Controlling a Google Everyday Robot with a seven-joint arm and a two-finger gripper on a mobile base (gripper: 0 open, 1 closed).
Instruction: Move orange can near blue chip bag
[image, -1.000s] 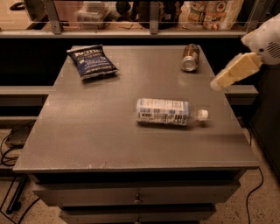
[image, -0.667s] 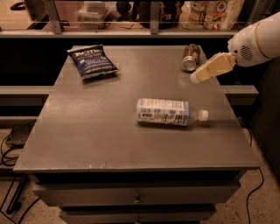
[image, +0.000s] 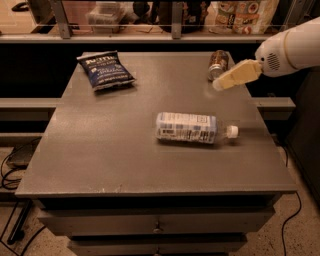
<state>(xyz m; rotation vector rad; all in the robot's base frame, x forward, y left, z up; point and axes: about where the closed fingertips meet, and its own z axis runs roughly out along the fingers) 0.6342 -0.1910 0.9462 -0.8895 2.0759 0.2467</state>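
In the camera view, the gripper (image: 220, 84) is seen at the far right part of the table (image: 110, 150), carried on a white arm (image: 295, 47) that enters from the right edge. It hangs well above the surface and is angled down toward the tabletop. Whether it is spread or pressed together cannot be told, and nothing is seen to be held in it.

The can (image: 218, 64) lies just behind the gripper's tip, nearer the table's back edge. In this view the two nearly overlap, but they do not touch. The can appears to be lying on its side with its silver end turned toward the camera, though this is not certain.

The bag (image: 105, 70) is well apart from the gripper, across the table in the direction the gripper points and at about the same depth as the can. A bottle (image: 187, 127) lies on its side nearer the camera than the gripper, clear of the straight line from can to bag.

The can is judged to be light, rigid and smooth – thin-walled, so it could be dented by a hard squeeze, and liable to roll if it is nudged while on its side. It would best be taken across the middle of the body, with the jaws set square to its long axis and closed only firmly enough to stop slipping. The approach is still under way, and the grasp is not yet made.
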